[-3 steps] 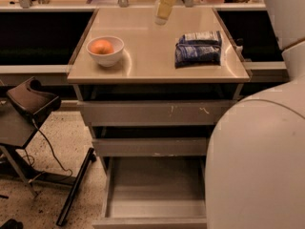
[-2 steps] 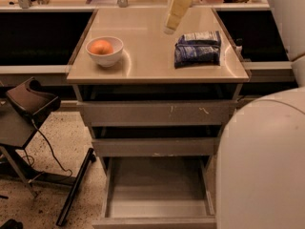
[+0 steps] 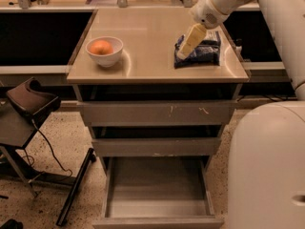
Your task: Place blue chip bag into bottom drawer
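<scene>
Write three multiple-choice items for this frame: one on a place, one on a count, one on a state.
1. Where is the end effector?
A. inside a drawer
B. over the blue chip bag on the cabinet top
C. beside the bowl

2. How many fruits lie in the white bowl?
A. one
B. two
C. none

3. The bottom drawer is:
A. shut
B. pulled open
C. taken out of the cabinet

Answers:
1 B, it overlaps the bag at the top's right side.
2 A, a single orange shows.
3 B, its grey floor is exposed.
</scene>
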{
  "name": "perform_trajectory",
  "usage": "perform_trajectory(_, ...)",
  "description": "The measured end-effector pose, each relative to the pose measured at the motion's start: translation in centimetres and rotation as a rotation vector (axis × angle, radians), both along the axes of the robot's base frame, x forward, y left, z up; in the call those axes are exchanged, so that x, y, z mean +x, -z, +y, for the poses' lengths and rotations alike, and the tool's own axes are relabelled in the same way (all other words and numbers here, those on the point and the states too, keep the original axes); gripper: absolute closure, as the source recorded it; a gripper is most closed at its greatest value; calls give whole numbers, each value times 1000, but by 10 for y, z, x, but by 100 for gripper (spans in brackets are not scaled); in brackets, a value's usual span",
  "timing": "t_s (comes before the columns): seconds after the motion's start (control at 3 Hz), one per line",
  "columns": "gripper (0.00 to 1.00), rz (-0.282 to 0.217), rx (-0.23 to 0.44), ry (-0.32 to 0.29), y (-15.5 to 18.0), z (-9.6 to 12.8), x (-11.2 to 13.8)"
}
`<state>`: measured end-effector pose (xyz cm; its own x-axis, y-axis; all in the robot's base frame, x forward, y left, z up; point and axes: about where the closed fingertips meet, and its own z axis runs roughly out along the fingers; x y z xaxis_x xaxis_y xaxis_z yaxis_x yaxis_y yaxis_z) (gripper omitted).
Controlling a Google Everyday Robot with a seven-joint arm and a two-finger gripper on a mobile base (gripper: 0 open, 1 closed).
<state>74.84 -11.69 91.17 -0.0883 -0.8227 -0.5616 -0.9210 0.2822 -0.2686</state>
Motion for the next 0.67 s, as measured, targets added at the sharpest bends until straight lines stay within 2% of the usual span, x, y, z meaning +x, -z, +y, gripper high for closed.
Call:
perform_trajectory(0.33,0,40,-1,33,31,-13,17)
perform_trajectory(0.67,0,75,-58,74,50,-22,34)
